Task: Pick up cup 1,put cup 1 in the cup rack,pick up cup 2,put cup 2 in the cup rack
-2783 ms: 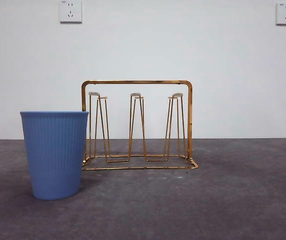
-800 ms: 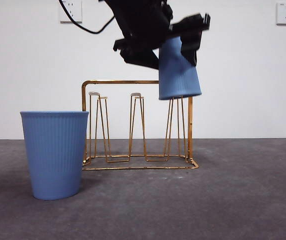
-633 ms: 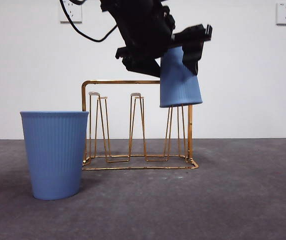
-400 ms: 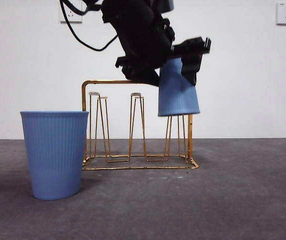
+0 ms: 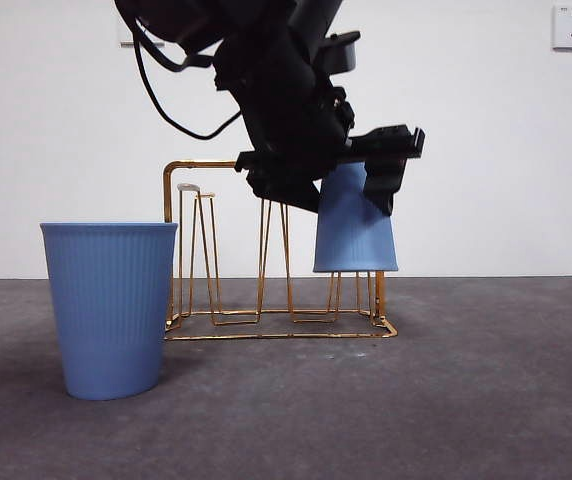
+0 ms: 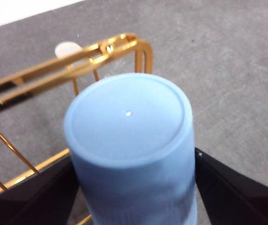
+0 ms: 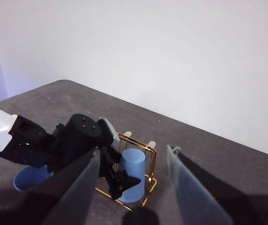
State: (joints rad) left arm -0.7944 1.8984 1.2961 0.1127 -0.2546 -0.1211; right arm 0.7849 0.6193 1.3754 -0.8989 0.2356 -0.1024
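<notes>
On the bench [image 5: 486, 400] the upright cup [image 5: 110, 308] stands at about eight o'clock from the rack [image 5: 198, 200], untouched. Our left pincer [image 5: 351, 190] grips the upside-down cup [image 5: 355, 235], which has dropped over the last half second onto the rack's right-hand prongs, its rim now low on the wires. We judge this first placement nearly done; release comes next. Our right pincer [image 7: 131, 187] waits high, half open, holding nothing.

Inverted cup [image 5: 355, 230] lowered further over rack prong.
</notes>
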